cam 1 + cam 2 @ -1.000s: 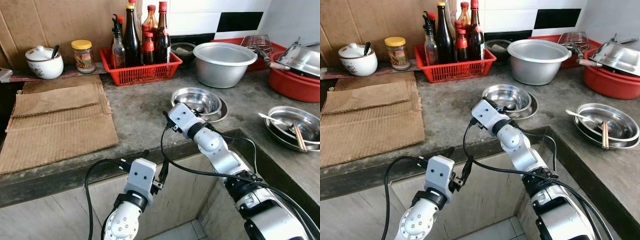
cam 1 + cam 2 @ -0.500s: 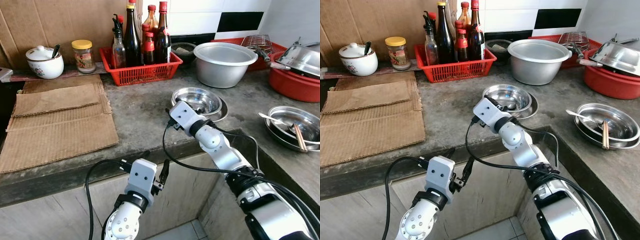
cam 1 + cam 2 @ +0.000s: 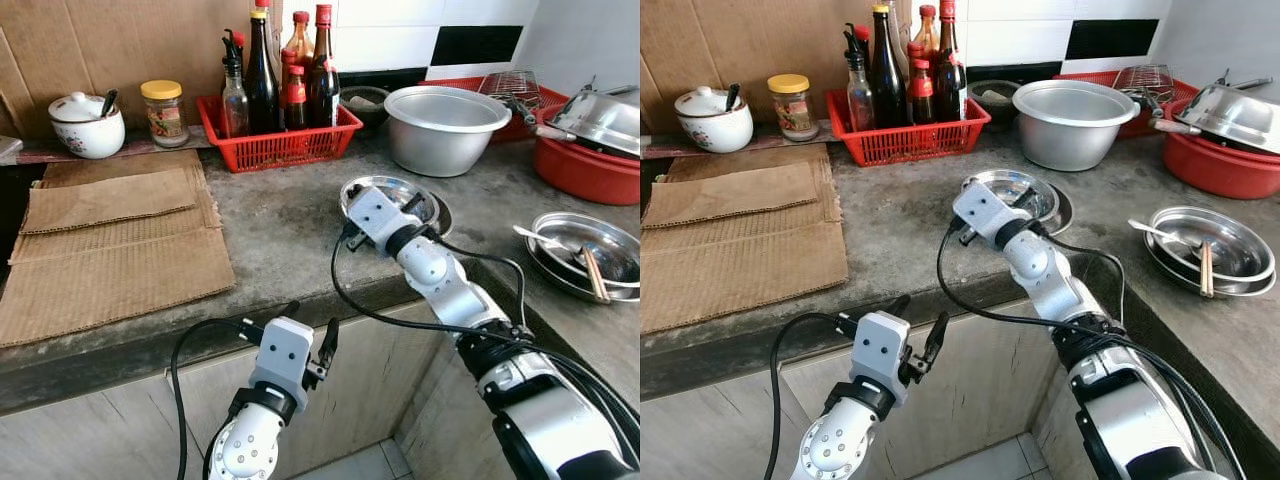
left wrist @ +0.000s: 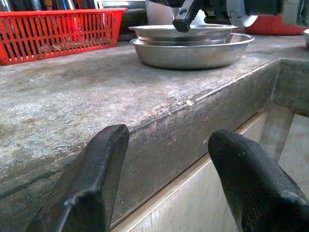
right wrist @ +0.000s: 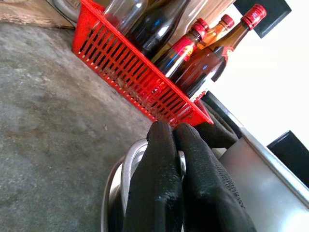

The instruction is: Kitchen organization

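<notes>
Steel bowls (image 3: 425,205), stacked, sit on the grey counter (image 3: 280,230), near its front edge, right of the cardboard (image 3: 110,245) and in front of the red basket (image 3: 280,145). Right gripper (image 5: 176,145) hovers over their rim, fingers pressed together, holding nothing. Left gripper (image 4: 166,145) hangs below the counter edge, fingers spread wide, empty.

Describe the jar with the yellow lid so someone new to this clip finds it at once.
Start at the red basket of bottles against the back wall of the counter. Just to its left stands the jar, short and clear with a printed label. A white lidded pot sits further left; only the jar has a yellow lid.
</notes>
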`<state>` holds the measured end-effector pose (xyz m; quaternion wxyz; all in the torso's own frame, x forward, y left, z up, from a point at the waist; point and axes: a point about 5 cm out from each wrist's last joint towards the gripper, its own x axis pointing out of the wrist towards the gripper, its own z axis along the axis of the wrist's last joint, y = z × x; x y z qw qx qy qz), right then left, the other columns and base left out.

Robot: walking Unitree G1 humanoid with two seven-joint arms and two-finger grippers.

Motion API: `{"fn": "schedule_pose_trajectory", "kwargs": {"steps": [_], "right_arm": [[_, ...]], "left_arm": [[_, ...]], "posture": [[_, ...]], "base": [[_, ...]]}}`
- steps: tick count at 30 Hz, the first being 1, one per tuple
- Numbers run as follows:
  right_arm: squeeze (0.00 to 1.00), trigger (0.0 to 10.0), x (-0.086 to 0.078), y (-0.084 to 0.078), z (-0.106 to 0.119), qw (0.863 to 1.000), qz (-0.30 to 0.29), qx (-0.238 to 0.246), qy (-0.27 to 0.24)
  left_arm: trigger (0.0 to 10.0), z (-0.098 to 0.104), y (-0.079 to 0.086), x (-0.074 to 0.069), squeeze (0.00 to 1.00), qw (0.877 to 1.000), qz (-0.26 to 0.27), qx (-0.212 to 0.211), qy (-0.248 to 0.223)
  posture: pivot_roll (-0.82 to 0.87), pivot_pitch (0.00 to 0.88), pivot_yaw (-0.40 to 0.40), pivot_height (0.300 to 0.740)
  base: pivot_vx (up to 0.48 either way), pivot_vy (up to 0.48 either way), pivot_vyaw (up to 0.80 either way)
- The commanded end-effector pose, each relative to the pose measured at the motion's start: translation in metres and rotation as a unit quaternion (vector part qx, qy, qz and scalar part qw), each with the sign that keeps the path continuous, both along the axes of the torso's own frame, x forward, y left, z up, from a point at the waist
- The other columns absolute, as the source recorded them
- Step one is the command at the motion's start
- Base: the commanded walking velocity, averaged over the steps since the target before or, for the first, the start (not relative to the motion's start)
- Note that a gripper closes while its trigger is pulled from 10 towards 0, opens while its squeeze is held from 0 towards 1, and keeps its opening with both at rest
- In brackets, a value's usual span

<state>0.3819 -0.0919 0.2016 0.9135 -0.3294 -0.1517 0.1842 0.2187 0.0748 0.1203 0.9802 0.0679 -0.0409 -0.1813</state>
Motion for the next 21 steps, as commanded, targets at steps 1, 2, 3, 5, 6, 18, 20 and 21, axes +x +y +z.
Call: {"fn": "schedule_pose_trajectory", "kwargs": {"steps": [1, 2, 3, 5, 6, 18, 20, 21], "right_arm": [[0.00, 0.0, 0.001, -0.003, -0.002, 1.000, -0.012, 0.006, 0.002], [0.00, 0.0, 0.001, -0.003, -0.002, 1.000, -0.012, 0.006, 0.002], [0.00, 0.0, 0.001, -0.007, 0.005, 0.999, -0.030, 0.029, -0.016], [0.00, 0.0, 0.001, -0.010, 0.011, 0.998, -0.041, 0.049, -0.028], [0.00, 0.0, -0.001, -0.016, 0.024, 0.991, -0.058, 0.102, -0.056], [0.00, 0.0, -0.043, -0.031, 0.055, 0.942, -0.031, 0.320, -0.092], [0.00, 0.0, -0.060, -0.036, 0.054, 0.931, -0.030, 0.353, -0.086], [0.00, 0.0, -0.060, -0.036, 0.054, 0.931, -0.030, 0.353, -0.086]], "left_arm": [[10.0, 0.005, -0.002, 0.001, 0.00, 1.000, 0.001, -0.004, -0.006], [10.0, 0.005, -0.002, 0.001, 0.00, 1.000, 0.001, -0.004, -0.006], [10.0, 0.005, -0.002, 0.001, 0.00, 1.000, 0.001, -0.004, -0.007], [10.0, 0.005, -0.002, 0.001, 0.00, 1.000, 0.001, -0.005, -0.007], [10.0, 0.005, -0.002, 0.002, 0.00, 1.000, 0.003, -0.005, -0.008], [10.0, 0.005, 0.000, 0.005, 0.00, 1.000, 0.004, -0.004, -0.009], [10.0, 0.005, 0.000, 0.006, 0.00, 1.000, 0.002, -0.005, -0.010], [10.0, 0.005, 0.000, 0.006, 0.00, 1.000, 0.002, -0.005, -0.010]], "posture": [[0.22, 0.019, -0.091, 0.740], [0.22, 0.019, -0.091, 0.740], [0.22, 0.017, -0.088, 0.740], [0.22, 0.018, -0.090, 0.740], [0.22, 0.017, -0.091, 0.740], [0.21, 0.008, -0.073, 0.740], [0.20, 0.003, -0.070, 0.740], [0.20, 0.003, -0.070, 0.740]], "base": [[0.000, 0.000, 0.00], [0.000, 0.000, 0.00], [0.000, 0.000, 0.00], [0.000, 0.000, 0.00], [0.000, 0.000, 0.00], [0.000, 0.000, 0.00], [0.000, 0.000, 0.00], [0.000, 0.000, 0.00]]}}
